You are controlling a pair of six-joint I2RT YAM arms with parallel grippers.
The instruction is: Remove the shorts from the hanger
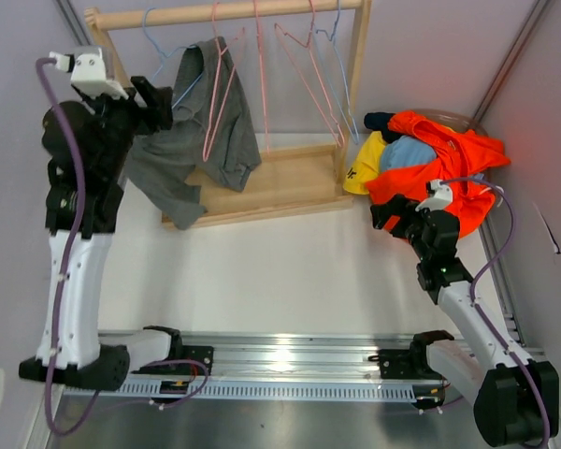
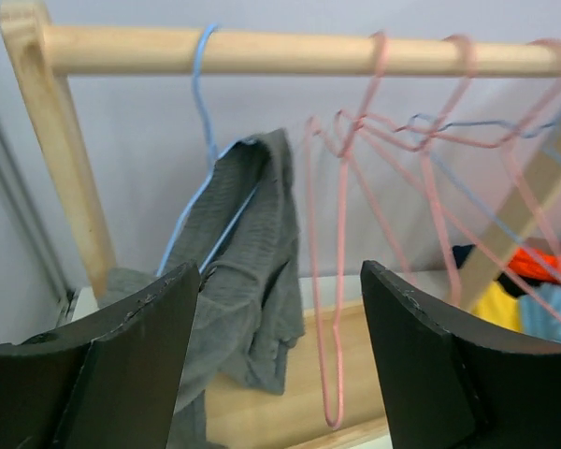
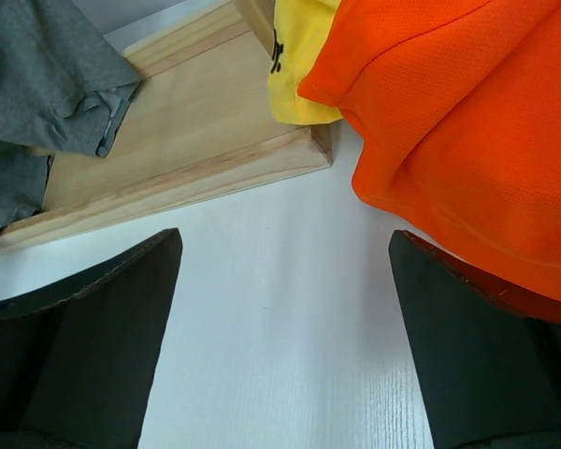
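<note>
Table (image 1: 290,271) | grey shorts (image 1: 201,140) on blue hanger (image 2: 204,126) | R-wrist cam: hem only

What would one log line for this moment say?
grey shorts: on blue hanger | left pincer: open, empty | right pincer: open, empty

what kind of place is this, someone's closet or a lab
Most likely a robot lab test cell, not a closet: the left arm and right arm are bolted to a metal rail on a white table, with a small wooden rack of wire hangers and grey shorts as props.
</note>
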